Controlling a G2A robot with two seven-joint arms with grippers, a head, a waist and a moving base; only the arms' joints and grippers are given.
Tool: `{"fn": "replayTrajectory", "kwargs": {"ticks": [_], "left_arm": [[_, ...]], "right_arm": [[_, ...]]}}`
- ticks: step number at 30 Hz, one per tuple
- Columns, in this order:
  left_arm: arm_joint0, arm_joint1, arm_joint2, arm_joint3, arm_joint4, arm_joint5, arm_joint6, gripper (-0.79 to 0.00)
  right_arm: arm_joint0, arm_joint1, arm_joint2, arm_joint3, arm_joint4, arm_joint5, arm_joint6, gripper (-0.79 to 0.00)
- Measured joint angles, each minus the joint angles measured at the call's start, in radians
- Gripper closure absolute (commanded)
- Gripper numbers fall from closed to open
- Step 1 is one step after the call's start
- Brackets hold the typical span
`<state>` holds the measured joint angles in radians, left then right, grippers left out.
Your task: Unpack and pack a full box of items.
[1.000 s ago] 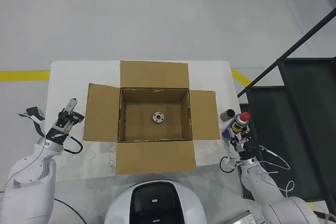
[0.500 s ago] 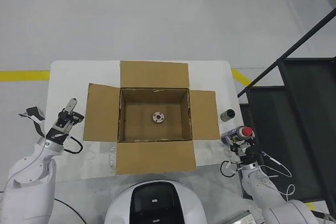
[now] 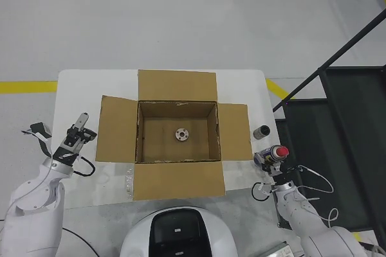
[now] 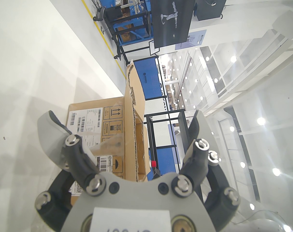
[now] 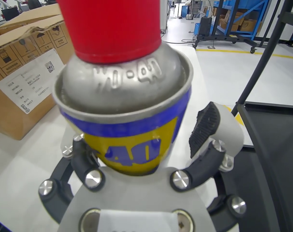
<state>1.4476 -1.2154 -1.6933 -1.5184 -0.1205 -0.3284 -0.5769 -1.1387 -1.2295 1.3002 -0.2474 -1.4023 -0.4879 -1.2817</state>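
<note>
The open cardboard box [image 3: 178, 168] sits mid-table with its flaps spread; a small round metal part [image 3: 181, 134] lies on its floor. A blue-and-yellow spray can with a red cap [image 3: 275, 153] [image 5: 127, 112] stands at the table's right edge, right of the box. My right gripper [image 3: 274, 164] [image 5: 136, 124] is open around the can's lower body, and one ribbed pad [image 5: 205, 126] stands just off the can. My left gripper [image 3: 84, 123] [image 4: 123, 121] is open with nothing held, left of the box's left flap.
A small dark cylinder [image 3: 262, 131] stands on the table just beyond the can. A clear plastic item [image 3: 127, 177] lies by the box's front left corner. A black metal rack [image 3: 334, 148] stands close to the table's right edge.
The right gripper moved down slightly. The left arm stayed still.
</note>
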Motion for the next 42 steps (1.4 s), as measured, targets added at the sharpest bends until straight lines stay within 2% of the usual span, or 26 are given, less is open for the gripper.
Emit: {"fn": "replayTrajectory", "kwargs": {"ticks": [13, 18, 23, 30, 35, 42], "left_arm": [[0.000, 0.000, 0.000, 0.000, 0.000, 0.000, 0.000, -0.785], [0.000, 0.000, 0.000, 0.000, 0.000, 0.000, 0.000, -0.785], [0.000, 0.000, 0.000, 0.000, 0.000, 0.000, 0.000, -0.785], [0.000, 0.000, 0.000, 0.000, 0.000, 0.000, 0.000, -0.785], [0.000, 0.000, 0.000, 0.000, 0.000, 0.000, 0.000, -0.785], [0.000, 0.000, 0.000, 0.000, 0.000, 0.000, 0.000, -0.785]], "right_arm": [[0.076, -0.002, -0.005, -0.006, 0.035, -0.036, 0.103, -0.785], [0.064, 0.003, -0.014, -0.004, 0.024, -0.056, 0.074, -0.785], [0.008, 0.016, -0.005, -0.039, 0.049, -0.071, 0.018, -0.785], [-0.130, 0.063, 0.013, -0.246, 0.056, -0.011, -0.040, -0.785], [-0.231, 0.110, 0.044, -0.450, 0.031, 0.024, -0.075, -0.785], [-0.353, 0.167, 0.126, -0.725, -0.030, 0.015, -0.065, -0.785]]}}
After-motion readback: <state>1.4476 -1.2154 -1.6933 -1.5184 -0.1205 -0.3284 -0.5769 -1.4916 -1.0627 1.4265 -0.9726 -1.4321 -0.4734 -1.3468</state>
